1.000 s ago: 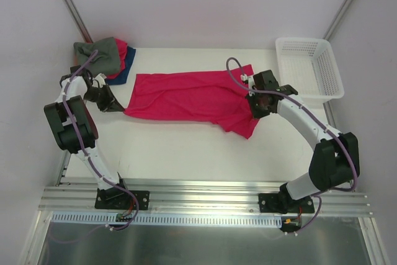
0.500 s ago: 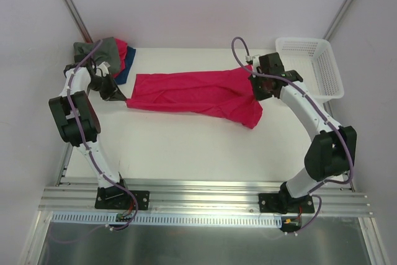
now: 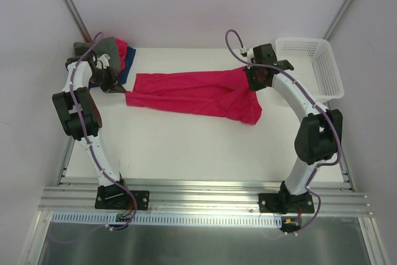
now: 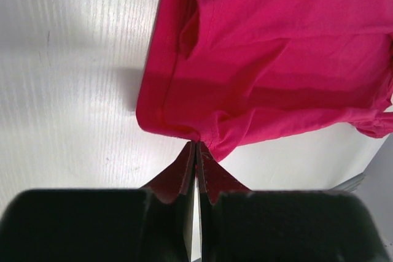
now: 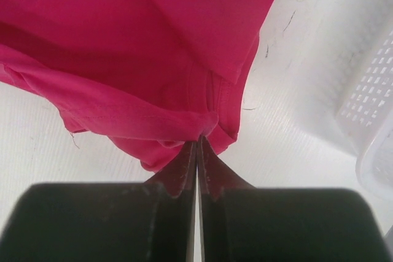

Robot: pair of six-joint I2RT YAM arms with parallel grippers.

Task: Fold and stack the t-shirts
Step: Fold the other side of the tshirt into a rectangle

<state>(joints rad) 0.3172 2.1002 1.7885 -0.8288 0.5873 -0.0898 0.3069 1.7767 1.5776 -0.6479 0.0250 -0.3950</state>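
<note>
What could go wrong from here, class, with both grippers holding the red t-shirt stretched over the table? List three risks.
1. The left gripper and right gripper each pinch only a small bit of the red t-shirt at its edge; it might slip free.
2. The left gripper is close to the pile of other shirts and could snag it.
3. Cloth bunched by the right gripper may fold unevenly.

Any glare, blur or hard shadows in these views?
Top external: even light, sharp, no harsh shadows around the red t-shirt. Left wrist: left gripper body near-black, soft shadow on table beside the cloth. Right wrist: basket washed out and soft at right edge.
</note>
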